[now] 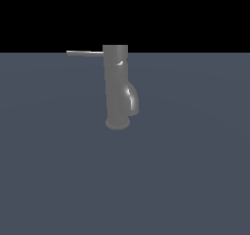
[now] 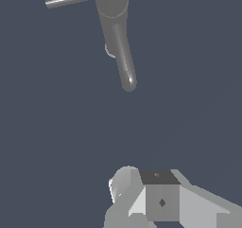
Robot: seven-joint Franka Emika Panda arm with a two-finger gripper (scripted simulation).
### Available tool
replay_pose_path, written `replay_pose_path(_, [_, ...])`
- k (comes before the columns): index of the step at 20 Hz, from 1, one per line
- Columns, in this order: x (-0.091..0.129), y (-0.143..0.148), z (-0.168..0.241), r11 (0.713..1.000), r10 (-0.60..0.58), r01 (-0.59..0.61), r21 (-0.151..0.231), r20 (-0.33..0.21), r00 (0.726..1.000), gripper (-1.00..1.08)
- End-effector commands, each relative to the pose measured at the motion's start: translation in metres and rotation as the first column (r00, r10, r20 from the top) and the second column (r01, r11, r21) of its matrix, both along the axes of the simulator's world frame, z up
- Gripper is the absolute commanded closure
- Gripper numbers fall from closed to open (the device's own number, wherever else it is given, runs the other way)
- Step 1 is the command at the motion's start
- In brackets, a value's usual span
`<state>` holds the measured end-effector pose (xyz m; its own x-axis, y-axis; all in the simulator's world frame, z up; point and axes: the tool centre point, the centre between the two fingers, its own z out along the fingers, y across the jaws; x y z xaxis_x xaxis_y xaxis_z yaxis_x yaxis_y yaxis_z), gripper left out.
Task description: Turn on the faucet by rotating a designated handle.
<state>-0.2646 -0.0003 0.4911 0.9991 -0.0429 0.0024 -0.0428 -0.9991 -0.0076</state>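
The faucet is a dark grey glossy upright cylinder standing on a flat blue-grey surface in the middle of the exterior view. Its short curved spout bulges toward the exterior view's right. The handle, a thin straight grey rod, sticks out from the top cap toward the exterior view's left. The wrist view looks down on the faucet, with the handle and the spout both in sight. My gripper's fingers show only in the wrist view, and nothing touches the handle.
A pale grey blocky part of the arm fills one edge of the wrist view, well apart from the faucet. The blue-grey surface stretches around the faucet on all sides.
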Motion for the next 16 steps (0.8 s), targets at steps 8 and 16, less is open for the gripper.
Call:
replay_pose_path(8, [0.002, 0.014, 0.014, 1.000, 0.008, -0.008, 0.014, 0.034, 0.999, 1.08])
replay_pose_path(16, [0.004, 0.016, 0.016, 1.000, 0.002, -0.003, 0.020, 0.038, 0.999, 1.08])
